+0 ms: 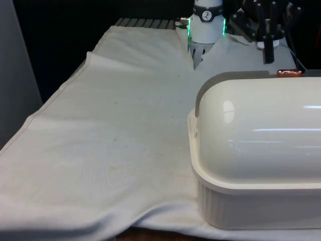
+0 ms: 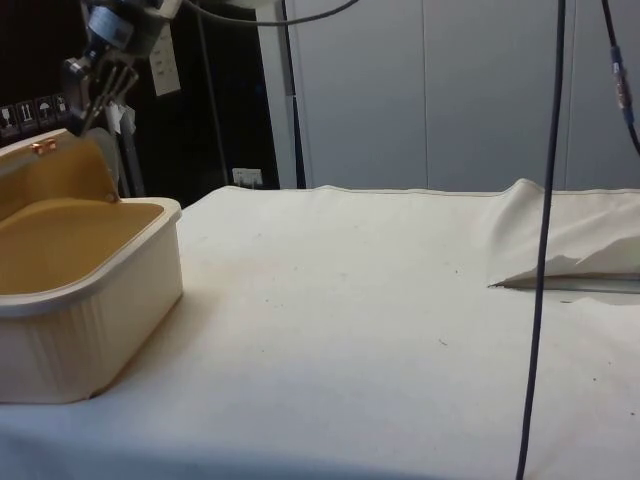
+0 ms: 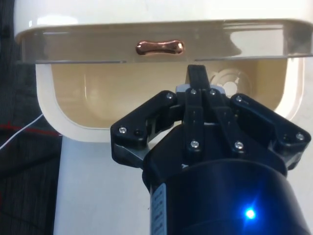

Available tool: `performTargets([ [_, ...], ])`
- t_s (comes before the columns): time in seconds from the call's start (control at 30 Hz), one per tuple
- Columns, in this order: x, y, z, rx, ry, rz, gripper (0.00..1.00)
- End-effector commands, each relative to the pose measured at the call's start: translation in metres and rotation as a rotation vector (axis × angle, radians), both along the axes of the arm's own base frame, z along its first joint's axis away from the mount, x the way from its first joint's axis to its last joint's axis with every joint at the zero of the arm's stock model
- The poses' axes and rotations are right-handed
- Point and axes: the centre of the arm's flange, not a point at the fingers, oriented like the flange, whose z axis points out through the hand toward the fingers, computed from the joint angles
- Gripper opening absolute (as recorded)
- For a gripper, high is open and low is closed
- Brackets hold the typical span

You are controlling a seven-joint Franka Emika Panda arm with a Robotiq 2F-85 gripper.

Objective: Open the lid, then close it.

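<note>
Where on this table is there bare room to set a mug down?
The white cloth lies bare across the front view's left, from the bread box to the cloth's edge. In the side view it stretches from the box to a raised fold. It is crowded behind the box, where the gripper hangs by the copper handle.

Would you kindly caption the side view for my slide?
Gripper poised above the copper handle of the raised lid on a cream bread box.
</note>
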Motion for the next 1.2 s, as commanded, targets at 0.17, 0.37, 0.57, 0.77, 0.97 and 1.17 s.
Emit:
performTargets([
  [0.17, 0.003, -0.003, 0.013, 0.002, -0.013, -0.005, 0.00],
  [0.37, 0.013, -0.003, 0.023, 0.003, -0.035, -0.003, 0.00],
  [0.57, 0.023, 0.000, 0.021, 0.009, -0.041, -0.003, 0.00],
  [0.77, 0.035, 0.003, 0.020, 0.015, -0.047, -0.002, 0.00],
  [0.97, 0.047, 0.008, 0.019, 0.021, -0.056, 0.001, 0.00],
  [1.17, 0.052, 0.016, 0.019, 0.024, -0.056, 0.007, 0.00],
])
